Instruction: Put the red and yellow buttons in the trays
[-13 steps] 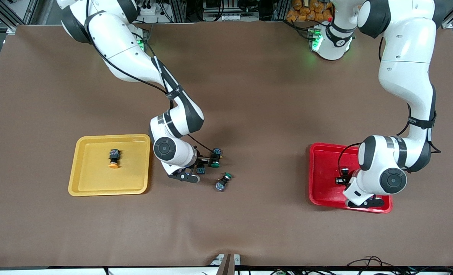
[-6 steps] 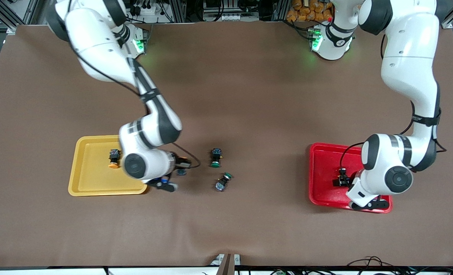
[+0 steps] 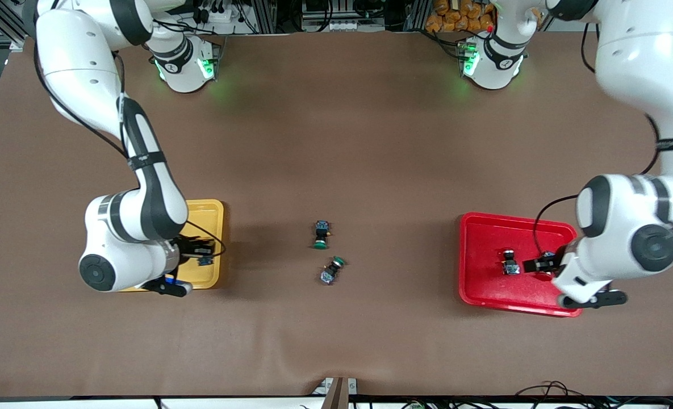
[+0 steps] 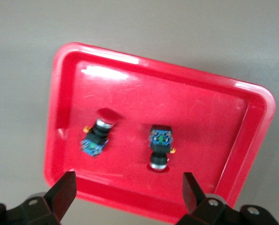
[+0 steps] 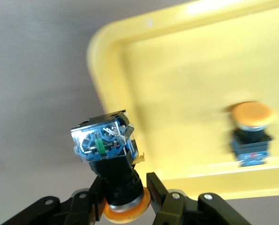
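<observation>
My right gripper (image 5: 125, 192) is shut on a yellow button (image 5: 113, 154), gripped near its orange-yellow cap with the bluish end pointing away. It hangs over the rim of the yellow tray (image 3: 208, 213) at the edge nearest the table's middle. A second yellow button (image 5: 252, 131) lies in that tray, hidden by the right arm in the front view. My left gripper (image 4: 128, 192) is open and empty above the red tray (image 3: 484, 284). Two red buttons (image 4: 99, 133) (image 4: 160, 147) lie side by side in the red tray, free of the fingers.
Two green-capped switches (image 3: 320, 234) (image 3: 332, 270) lie on the brown mat mid-table between the trays. The right arm's elbow and forearm cover most of the yellow tray in the front view.
The right arm carried the yellow button from beside the green switches to the yellow tray. The left gripper opened, let go of a red button in the red tray and drew back.
</observation>
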You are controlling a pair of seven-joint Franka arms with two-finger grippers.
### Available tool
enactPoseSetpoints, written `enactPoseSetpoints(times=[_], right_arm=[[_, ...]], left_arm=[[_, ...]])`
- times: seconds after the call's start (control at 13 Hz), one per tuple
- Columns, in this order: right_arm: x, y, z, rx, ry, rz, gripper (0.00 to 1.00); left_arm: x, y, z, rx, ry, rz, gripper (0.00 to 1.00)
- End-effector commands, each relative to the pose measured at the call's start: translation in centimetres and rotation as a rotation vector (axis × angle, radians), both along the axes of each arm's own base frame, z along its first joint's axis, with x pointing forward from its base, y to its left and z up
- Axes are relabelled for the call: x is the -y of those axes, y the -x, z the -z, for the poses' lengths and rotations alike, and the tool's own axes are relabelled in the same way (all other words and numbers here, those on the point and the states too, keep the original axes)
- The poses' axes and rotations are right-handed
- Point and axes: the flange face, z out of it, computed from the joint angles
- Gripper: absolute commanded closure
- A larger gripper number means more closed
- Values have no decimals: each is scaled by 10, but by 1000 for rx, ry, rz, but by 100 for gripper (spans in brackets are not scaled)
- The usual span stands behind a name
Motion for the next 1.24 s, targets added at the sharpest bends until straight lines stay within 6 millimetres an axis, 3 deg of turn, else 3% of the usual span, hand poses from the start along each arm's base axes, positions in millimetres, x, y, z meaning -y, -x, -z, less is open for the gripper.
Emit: enactPoseSetpoints(times=[0.0, 0.15, 0.23, 0.31, 0.39, 0.54, 0.69, 0.93, 1.08, 1.16], right_arm=[[28, 7, 8, -6, -14, -50, 100], [59, 4, 13, -8, -33, -41, 100], [60, 7, 21, -12, -32, -39, 99], [58, 10, 29, -5, -30, -38, 34], [59, 10, 31, -2, -30, -34, 0], [55, 9, 28, 3, -35, -33, 0], [48, 2, 11, 33, -41, -50, 0], [46, -19, -37, 96, -49, -63, 0], [54, -31, -88, 121, -47, -66, 0], [57, -32, -100, 121, -51, -66, 0]], left_arm=[[0, 21, -59, -2, 12, 4, 0], [-5, 37, -101, -7, 18, 19, 0], [-9, 45, -122, -7, 33, 29, 0], [-20, 53, -141, -1, 42, 20, 0], [-22, 61, -156, 0, 46, 25, 0], [-22, 74, -183, 15, 47, 23, 0], [-32, 94, -219, 20, 48, 10, 0], [-25, 124, -260, 29, 48, 39, 0], [-15, 145, -278, 43, 55, 55, 0], [-10, 158, -289, 55, 53, 65, 0]])
